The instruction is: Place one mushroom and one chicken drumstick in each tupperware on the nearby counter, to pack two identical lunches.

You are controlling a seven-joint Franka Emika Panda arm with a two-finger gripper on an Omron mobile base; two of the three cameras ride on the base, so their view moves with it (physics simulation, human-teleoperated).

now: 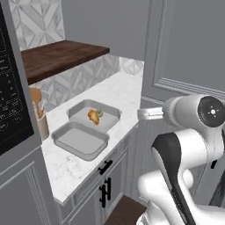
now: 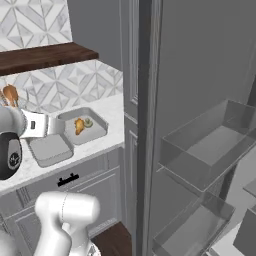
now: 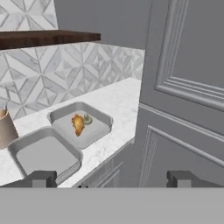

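Tupperware comes in two grey trays, side by side and touching on the white table (image 1: 118, 90). The far tray (image 1: 74, 110) has one orange chicken drumstick (image 1: 93, 116) in it, with a small green-grey mushroom (image 1: 99, 112) just beside it. The near tray (image 1: 63, 132) has nothing in it. In the hand view, both trays sit ahead of the fingers and off to their left; the near tray (image 3: 17, 146) is just past the left finger tip, and the far tray (image 3: 59, 114) with the drumstick (image 3: 78, 124) and mushroom (image 3: 87, 118) lies behind it.

The fingers (image 3: 111, 178) are spread wide apart, as far as they go. They hold nothing and touch nothing, hanging in the air in front of a tall grey cabinet door (image 3: 183, 78). A tan pot (image 1: 42, 125) stands on the table next to the near tray. A dark brown wooden shelf (image 1: 57, 55) runs across the tiled wall (image 1: 83, 77).
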